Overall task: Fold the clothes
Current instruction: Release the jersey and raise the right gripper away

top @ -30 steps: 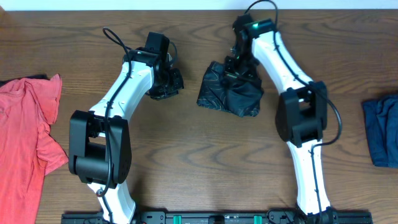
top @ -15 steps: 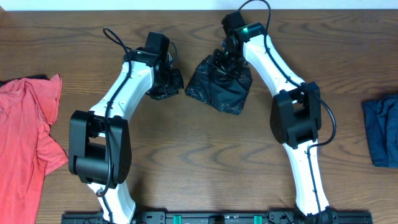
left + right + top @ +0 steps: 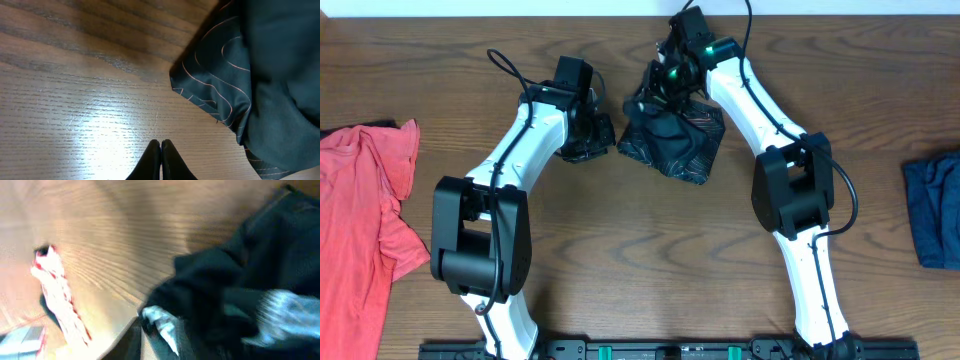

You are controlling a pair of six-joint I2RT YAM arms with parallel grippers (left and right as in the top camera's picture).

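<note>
The clothes are one black jersey (image 3: 675, 145) with thin orange lines, lying bunched at the back middle of the table. My right gripper (image 3: 655, 95) is at its upper left corner, and the fabric rises up to it. The right wrist view is blurred, but black cloth (image 3: 250, 280) and a pale grey strip sit pinched at my right gripper (image 3: 155, 325). My left gripper (image 3: 598, 135) rests just left of the jersey. In the left wrist view it (image 3: 161, 145) is shut on nothing, over bare wood, with the jersey's edge (image 3: 270, 75) to its right.
A red shirt (image 3: 360, 200) lies at the table's left edge. A blue garment (image 3: 932, 210) lies at the right edge. The table's back edge runs just behind both grippers.
My right gripper has moved left and toward the back, opening briefly and closing again. The jersey has slid left with it, and its upper left corner is now lifted. The left arm has not moved.
</note>
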